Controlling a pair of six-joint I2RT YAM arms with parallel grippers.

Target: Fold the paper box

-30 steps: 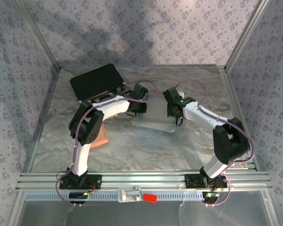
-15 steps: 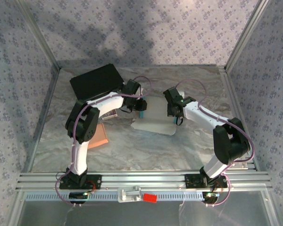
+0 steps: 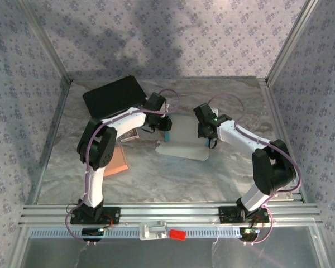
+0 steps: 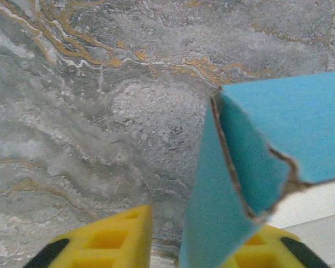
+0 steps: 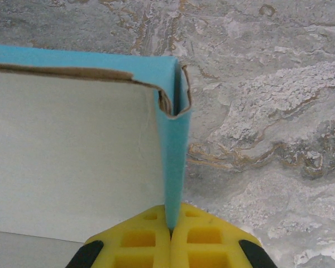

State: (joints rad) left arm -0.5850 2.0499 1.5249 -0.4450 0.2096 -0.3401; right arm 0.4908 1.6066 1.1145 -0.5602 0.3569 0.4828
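The left gripper [image 3: 166, 134] and the right gripper [image 3: 208, 142] are apart over the middle of the marbled desk [image 3: 156, 178] in the view from above. They stand at the two far corners of the paper box [image 3: 183, 147], which lies pale and mostly flat between them, with a blue edge showing by the left gripper. From the left wrist, we look down on the left gripper [image 4: 181, 248] with its yellow fingers partly open. A blue wall of the paper box [image 4: 279, 123] rises between them, close to the finger at the right of the view, with a clear gap to the other, so we judge nothing is clamped here. The card is blue with a white floor, and a ragged brown edge shows at the corner fold. From the right wrist, the right gripper [image 5: 171, 231] is closed tight on a thin blue side wall, holding it upright beside the white floor of the paper box [image 5: 72, 156]. A corner tab is doubled over at the top. To do this step well, we think the left gripper should close squarely on its wall, low near the crease. It should then stand the wall upright while the right gripper holds firm, so the corners meet without tearing.
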